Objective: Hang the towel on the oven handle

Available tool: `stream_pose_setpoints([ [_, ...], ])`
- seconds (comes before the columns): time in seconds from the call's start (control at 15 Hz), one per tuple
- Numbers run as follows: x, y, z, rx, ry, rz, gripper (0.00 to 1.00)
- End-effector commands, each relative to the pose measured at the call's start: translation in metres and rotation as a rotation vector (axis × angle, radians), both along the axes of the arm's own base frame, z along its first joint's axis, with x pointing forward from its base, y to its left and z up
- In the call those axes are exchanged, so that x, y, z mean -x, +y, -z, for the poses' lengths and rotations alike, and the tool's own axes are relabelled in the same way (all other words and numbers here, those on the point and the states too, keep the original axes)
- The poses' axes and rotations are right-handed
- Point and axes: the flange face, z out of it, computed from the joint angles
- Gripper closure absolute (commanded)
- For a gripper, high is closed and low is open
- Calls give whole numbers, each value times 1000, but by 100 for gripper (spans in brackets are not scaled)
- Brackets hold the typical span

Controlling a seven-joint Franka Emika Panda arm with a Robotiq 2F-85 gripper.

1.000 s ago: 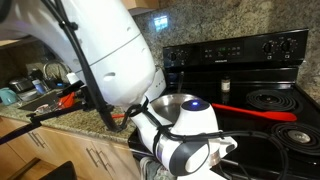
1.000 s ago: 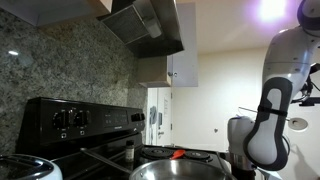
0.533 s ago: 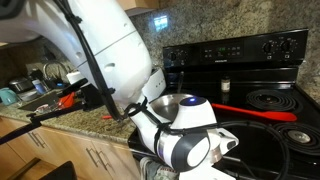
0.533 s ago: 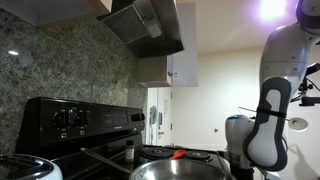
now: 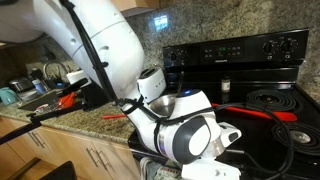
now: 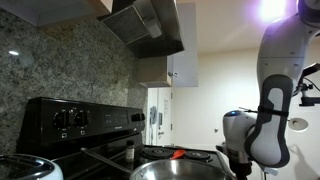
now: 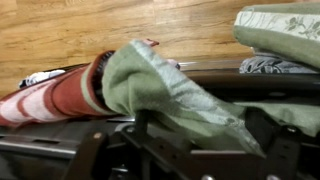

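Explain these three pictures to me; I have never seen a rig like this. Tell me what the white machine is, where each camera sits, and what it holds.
The big white thing is a robot arm, steered by a person. Two cameras stand outside it. In an exterior view you see a black stove with a red spatula lying on it. In an exterior view taken low near the stovetop, a steel pot sits in front and the arm stands at the right. The third camera rides on the arm's wrist and looks past its gripper toward a wooden floor. There a green towel lies over a dark bar, apparently the oven handle, beside a red striped cloth. The towel runs down into the gripper; it is not pinched, for the gripper is open.
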Motion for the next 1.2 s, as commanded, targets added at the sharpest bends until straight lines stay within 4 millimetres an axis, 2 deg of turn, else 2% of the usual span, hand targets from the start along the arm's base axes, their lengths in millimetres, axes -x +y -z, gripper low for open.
stream_pose_setpoints([
  [0.0,9,-17,-34,69,-30,93,0],
  [0.13,11,-28,-44,94,-45,118,0],
  [0.33,15,-37,-47,111,-49,150,0],
  [0.73,23,-41,-43,97,-73,192,0],
  [1.13,22,-41,-41,101,-166,247,0],
])
